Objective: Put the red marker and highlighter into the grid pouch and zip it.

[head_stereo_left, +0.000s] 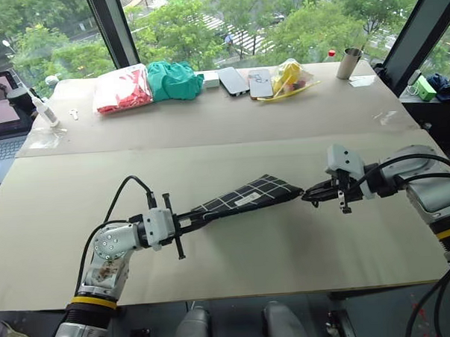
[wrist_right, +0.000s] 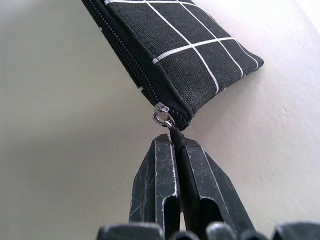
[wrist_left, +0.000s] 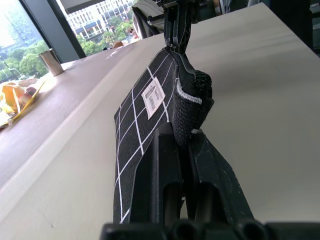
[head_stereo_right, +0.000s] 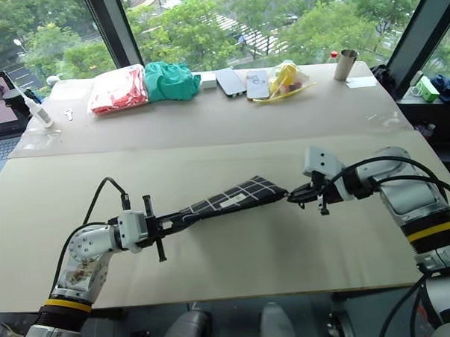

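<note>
Left gripper (head_stereo_left: 184, 224) clamped on the near end of the grid pouch (head_stereo_left: 245, 197), fingers (wrist_left: 167, 165) pressed together over the fabric edge, reaching level toward the robot's right; right gripper (head_stereo_left: 310, 195) pinched together on the black zipper pull (wrist_right: 176, 134) at the pouch's far corner, beside the small silver slider (wrist_right: 162, 116); jaws there closed with the pull tab caught between them. Pouch stretched between the two grippers, held just off the tan table (head_stereo_left: 230, 123) with its shadow beneath, white label (wrist_left: 153, 97) on the upper face, zipper teeth running closed along the edge up to the slider in the right wrist view; cannot tell from the head views whether the zipper is closed along its whole length. Red marker and highlighter not made out; pouch bulged near the left gripper's end in the left wrist view. Farther back along the table: red and white bundle (head_stereo_left: 121, 89), green cloth (head_stereo_left: 174, 80), two phones (head_stereo_left: 246, 82), yellow bag (head_stereo_left: 288, 79), metal cup (head_stereo_left: 349, 63), laptop (head_stereo_left: 0, 111) at the left edge.
</note>
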`<act>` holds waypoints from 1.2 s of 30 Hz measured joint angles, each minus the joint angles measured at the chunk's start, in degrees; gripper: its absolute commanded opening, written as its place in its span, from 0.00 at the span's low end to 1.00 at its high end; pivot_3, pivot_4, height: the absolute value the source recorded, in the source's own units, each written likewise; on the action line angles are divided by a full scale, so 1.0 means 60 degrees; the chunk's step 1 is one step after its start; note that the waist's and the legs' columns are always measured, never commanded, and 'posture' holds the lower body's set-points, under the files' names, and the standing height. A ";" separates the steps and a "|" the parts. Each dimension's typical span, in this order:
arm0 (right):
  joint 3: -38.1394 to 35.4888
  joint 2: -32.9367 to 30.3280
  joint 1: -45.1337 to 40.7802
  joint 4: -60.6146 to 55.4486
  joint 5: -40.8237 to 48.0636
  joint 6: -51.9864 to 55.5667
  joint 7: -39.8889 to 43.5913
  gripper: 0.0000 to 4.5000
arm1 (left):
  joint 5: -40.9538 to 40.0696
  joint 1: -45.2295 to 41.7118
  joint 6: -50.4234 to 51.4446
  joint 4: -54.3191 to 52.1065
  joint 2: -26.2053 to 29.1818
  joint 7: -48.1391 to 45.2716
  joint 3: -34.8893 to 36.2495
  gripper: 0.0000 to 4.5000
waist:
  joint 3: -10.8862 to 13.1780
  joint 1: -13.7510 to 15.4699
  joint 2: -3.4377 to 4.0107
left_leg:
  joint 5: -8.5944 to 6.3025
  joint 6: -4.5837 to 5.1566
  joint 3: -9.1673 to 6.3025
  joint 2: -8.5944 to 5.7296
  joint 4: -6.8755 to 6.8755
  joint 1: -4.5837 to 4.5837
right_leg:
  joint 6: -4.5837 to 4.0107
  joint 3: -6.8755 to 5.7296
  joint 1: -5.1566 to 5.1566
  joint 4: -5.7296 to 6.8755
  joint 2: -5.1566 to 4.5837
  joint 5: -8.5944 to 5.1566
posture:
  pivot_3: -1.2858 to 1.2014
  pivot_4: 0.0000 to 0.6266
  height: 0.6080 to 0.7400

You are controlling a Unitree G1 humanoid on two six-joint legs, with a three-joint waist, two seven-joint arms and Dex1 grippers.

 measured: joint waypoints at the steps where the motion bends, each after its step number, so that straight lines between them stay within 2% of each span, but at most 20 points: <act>1: -0.0052 -0.0020 0.0125 0.0023 -0.0055 0.0092 -0.0083 0.26 | 0.0000 0.0006 -0.0121 0.0175 0.0113 -0.0050 0.0113 0.00 | 0.0000 0.0007 0.0000 | 0.0000 0.0000 -0.0003 0.0000 0.0000 -0.0001 | 0.0000 -0.0003 -0.0001 0.0001 0.0000 0.0000 | 0.52 0.24 1.00; 4: -0.0316 -0.0231 0.0871 -0.0266 0.0032 0.0604 0.0060 0.51 | 0.0021 -0.0117 -0.0680 0.1077 0.0547 -0.0328 0.0518 0.00 | 0.0000 0.0022 0.0001 | 0.0000 0.0000 -0.0003 -0.0001 -0.0001 -0.0001 | 0.0000 -0.0003 -0.0002 0.0000 0.0000 0.0000 | 0.52 0.24 1.00; 5: -0.0383 -0.0235 0.1029 -0.0450 0.0090 0.0820 0.0158 0.56 | 0.0042 -0.0254 -0.0860 0.1367 0.0561 -0.0429 0.0548 0.00 | 0.0000 0.0025 0.0001 | 0.0000 0.0000 0.0000 -0.0004 0.0003 -0.0001 | 0.0000 -0.0001 -0.0001 0.0001 -0.0003 0.0000 | 0.52 0.24 1.00; 11: -0.1131 -0.0513 0.1163 -0.0797 0.0365 0.1485 0.0147 0.56 | 0.0054 -0.1225 -0.1415 0.2456 0.0540 -0.1014 0.0532 0.00 | 0.0000 0.0055 0.0001 | 0.0001 -0.0001 -0.0002 -0.0007 0.0014 -0.0001 | 0.0000 -0.0004 0.0004 0.0001 -0.0003 0.0000 | 0.52 0.24 1.00; 16: -0.1854 -0.0525 0.1002 0.0194 0.0294 0.1489 -0.0362 0.56 | -0.0064 -0.1608 -0.1739 0.2646 0.0327 -0.1778 0.0352 0.00 | 0.0000 0.0031 0.0001 | 0.0000 -0.0001 0.0001 -0.0007 0.0012 -0.0002 | 0.0000 -0.0003 0.0003 0.0003 -0.0003 0.0000 | 0.52 0.24 1.00; 21: -0.1974 -0.0523 0.1198 0.0299 0.0200 0.1441 -0.0483 0.56 | -0.0565 -0.2084 -0.2123 0.2854 0.0364 -0.3491 0.0036 0.00 | 0.0000 0.0003 0.0001 | 0.0000 0.0000 0.0003 -0.0005 0.0012 -0.0003 | 0.0000 -0.0004 0.0003 0.0004 -0.0001 0.0000 | 0.52 0.24 1.00; 24: -0.1999 -0.0524 0.1458 0.0232 0.0173 0.1441 -0.0499 0.56 | -0.0812 -0.2407 -0.2850 0.3626 0.0849 -0.4450 -0.0214 0.00 | 0.0000 -0.0042 0.0001 | 0.0000 0.0000 0.0004 -0.0002 0.0012 -0.0001 | 0.0000 -0.0003 0.0001 0.0006 0.0001 0.0000 | 0.52 0.24 1.00; 28: -0.2167 -0.0527 0.1651 -0.0009 0.0161 0.1455 -0.0590 0.56 | -0.1094 -0.3045 -0.4148 0.5030 0.1502 -0.4663 -0.1091 0.00 | 0.0000 -0.0035 0.0001 | 0.0000 0.0000 -0.0001 -0.0003 0.0015 -0.0001 | 0.0000 -0.0005 0.0001 0.0011 0.0001 0.0000 | 0.52 0.24 1.00; 29: -0.2225 -0.0525 0.1699 -0.0131 0.0165 0.1465 -0.0631 0.57 | -0.1124 -0.3303 -0.4468 0.5459 0.1624 -0.4666 -0.1344 0.16 | 0.0000 -0.0030 0.0001 | 0.0000 0.0000 0.0001 -0.0005 0.0018 -0.0002 | 0.0001 -0.0004 0.0001 0.0011 0.0001 0.0000 | 0.52 0.24 1.00; 30: -0.2294 -0.0527 0.1762 -0.0233 0.0164 0.1495 -0.0656 0.57 | -0.1200 -0.3565 -0.4645 0.5875 0.1663 -0.4669 -0.1555 0.22 | 0.0000 -0.0018 0.0001 | 0.0000 0.0000 0.0000 -0.0007 0.0022 -0.0002 | 0.0001 -0.0004 0.0003 0.0012 0.0001 0.0000 | 0.52 0.24 1.00; 33: -0.2335 -0.0522 0.1869 -0.0518 0.0200 0.1641 -0.0706 0.57 | -0.1500 -0.4239 -0.4677 0.6595 0.1562 -0.4671 -0.1830 0.49 | 0.0000 0.0012 0.0001 | -0.0001 0.0002 -0.0013 -0.0009 0.0049 -0.0028 | 0.0002 -0.0019 0.0000 0.0015 0.0001 -0.0001 | 0.52 0.24 1.00; 36: -0.2374 -0.0520 0.2028 -0.0747 0.0216 0.1725 -0.0791 0.57 | -0.1838 -0.4827 -0.4686 0.6984 0.1106 -0.4671 -0.1799 0.72 | 0.0000 0.0017 0.0001 | -0.0003 0.0006 -0.0017 -0.0011 0.0072 -0.0042 | 0.0004 -0.0025 -0.0002 0.0017 0.0000 0.0000 | 0.52 0.24 1.00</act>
